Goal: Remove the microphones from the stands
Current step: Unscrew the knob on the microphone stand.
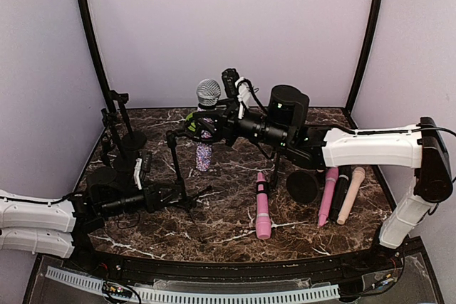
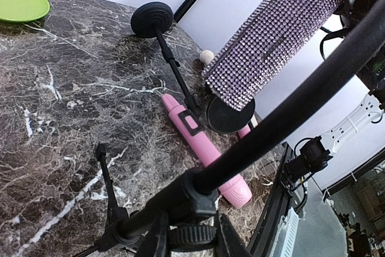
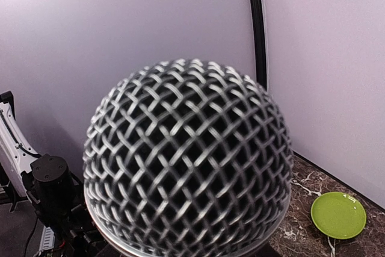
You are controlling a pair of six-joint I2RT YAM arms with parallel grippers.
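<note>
Left gripper (image 1: 173, 194): low at the left, fingers pressed together on the lower joint of the stand (image 2: 289, 105), pinning it.
Stand: tripod on the marble table (image 1: 228, 236), pole rising slightly leftward.
Microphone (image 1: 208, 92): at the top of the stand, mesh head up, sparkly body hanging below. It appeared seated, but the seat itself was hidden.
Right gripper (image 1: 206, 127): reaching in from the right, pinching the microphone just under its head. This was read from overhead, as its wrist view showed only the head.
Step in hand: both holds made; extraction judged not yet begun.
Next move: draw the microphone along its own axis, up and out, with the left holding the stand down. A sideways tug could tip the tripod.
Room, left: spare stands (image 1: 121, 122) near.
Room, centre: open air above the head; back wall (image 1: 228, 26) well behind.
Room, right: 1 pink microphone (image 1: 262, 208), a disc base (image 1: 303, 186) and 3 more microphones (image 1: 340, 194) on the table, leaving set-down space tight.
</note>
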